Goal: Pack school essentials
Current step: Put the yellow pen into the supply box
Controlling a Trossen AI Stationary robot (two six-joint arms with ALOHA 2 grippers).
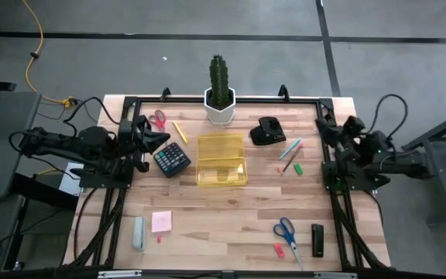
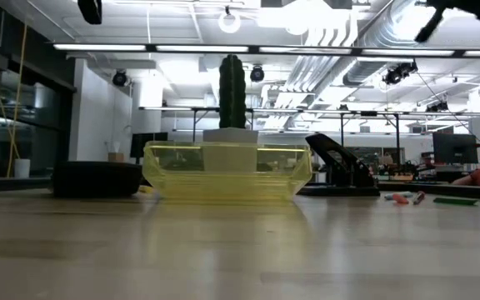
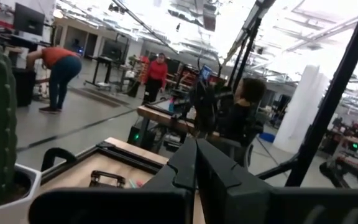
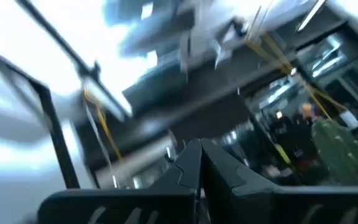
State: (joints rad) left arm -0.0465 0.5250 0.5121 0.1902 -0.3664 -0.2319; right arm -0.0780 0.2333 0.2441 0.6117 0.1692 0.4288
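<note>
On the table lie blue-handled scissors [image 1: 286, 230], red-handled scissors [image 1: 159, 118], a pink sticky-note pad [image 1: 161, 222], a thin yellow pencil [image 1: 180, 131], pens [image 1: 291, 149] and small green [image 1: 297, 167] and red [image 1: 279, 249] pieces. A clear yellow case [image 1: 221, 160] [image 2: 227, 171] lies flat at the table's middle. My left gripper [image 1: 159, 138] [image 3: 196, 144] is raised at the left edge near the red scissors, shut and empty. My right gripper [image 1: 322, 124] [image 4: 201, 146] is raised at the right edge, also shut and empty.
A cactus in a white pot [image 1: 219, 89] [image 2: 232, 92] stands at the far edge behind the case. A black calculator [image 1: 172, 160] lies left of the case and a black stapler-like device [image 1: 268, 132] to its right. A pale eraser-like bar [image 1: 138, 232] and a black item [image 1: 317, 240] sit near the front corners.
</note>
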